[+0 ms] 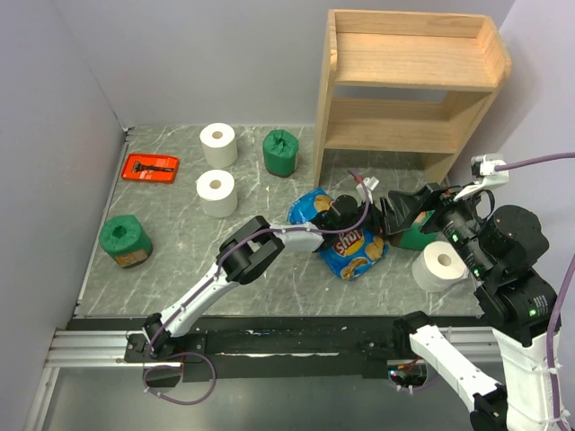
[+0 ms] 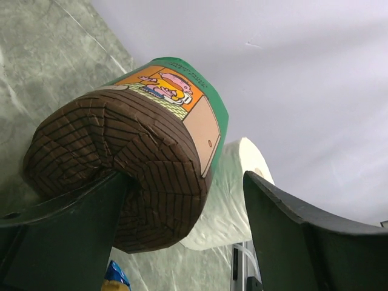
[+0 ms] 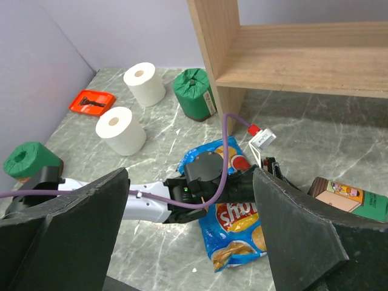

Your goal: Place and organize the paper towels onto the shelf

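Note:
A green-wrapped paper towel roll (image 2: 151,151) (image 1: 415,238) (image 3: 348,203) lies on its side near the foot of the wooden shelf (image 1: 409,85) (image 3: 303,54), brown base towards my left wrist camera. My left gripper (image 2: 185,179) (image 1: 402,215) is open around it: the left finger touches the brown base, and the right finger stands apart from it. A white roll (image 2: 233,200) (image 1: 440,266) stands just in front. My right gripper (image 3: 191,176) hangs open and empty above the left arm. Two more white rolls (image 1: 218,144) (image 1: 216,192) and two green ones (image 1: 281,151) (image 1: 126,241) stand to the left.
A blue chip bag (image 1: 346,242) (image 3: 254,224) lies under the left forearm. A red flat tool (image 1: 150,168) (image 3: 91,102) sits at the back left by the wall. Both shelf tiers hold nothing. Grey walls close in the left and right sides.

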